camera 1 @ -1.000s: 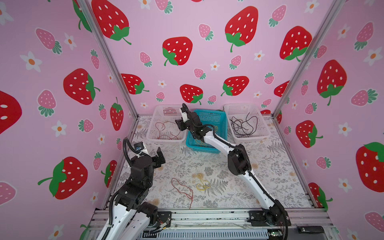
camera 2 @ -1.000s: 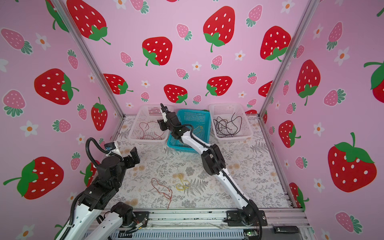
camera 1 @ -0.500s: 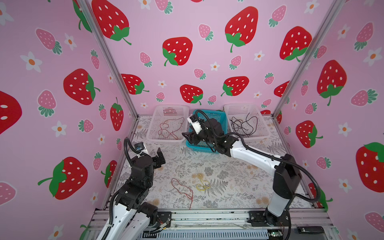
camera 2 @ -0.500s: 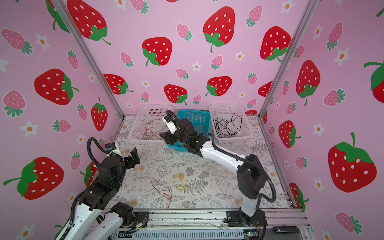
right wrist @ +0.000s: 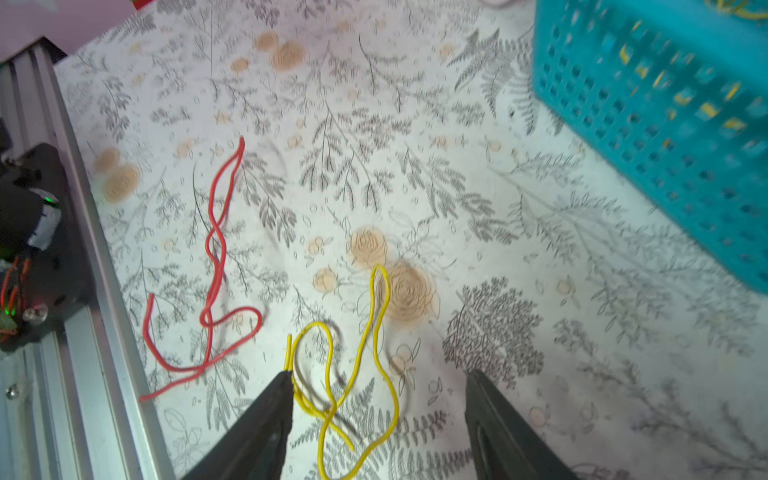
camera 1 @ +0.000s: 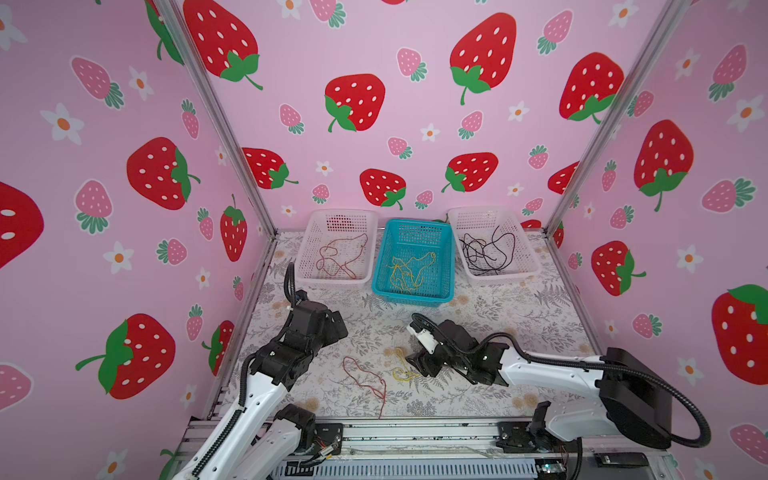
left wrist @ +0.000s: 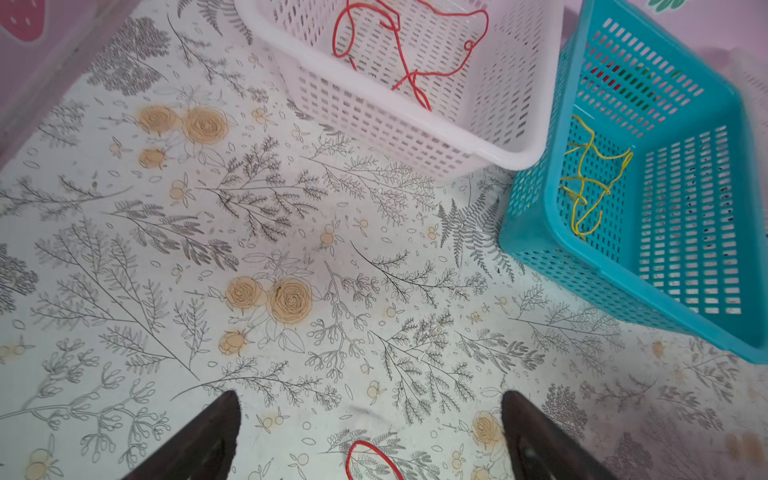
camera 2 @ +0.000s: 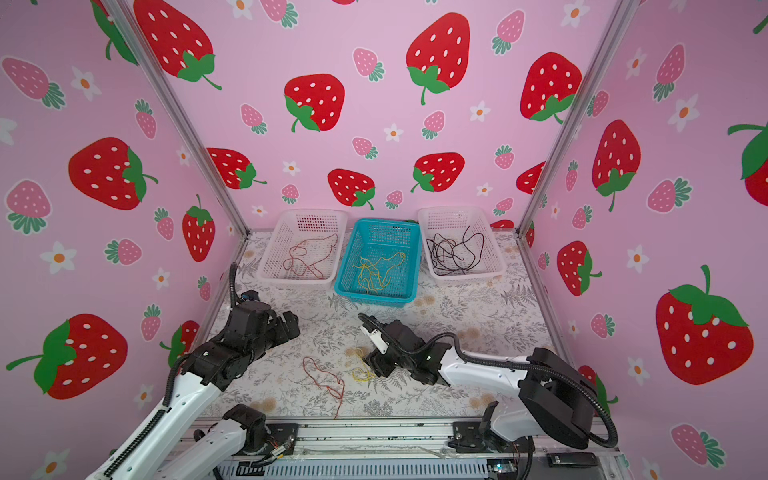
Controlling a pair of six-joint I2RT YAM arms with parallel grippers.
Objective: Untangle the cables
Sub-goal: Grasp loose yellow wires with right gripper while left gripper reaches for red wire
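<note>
Back from the left white basket, the right gripper is set open-jawed astride the loose yellow cable, likely next; left gripper held wide, empty.

I can read no text, label, brand, number or sign anywhere in my views.
</note>
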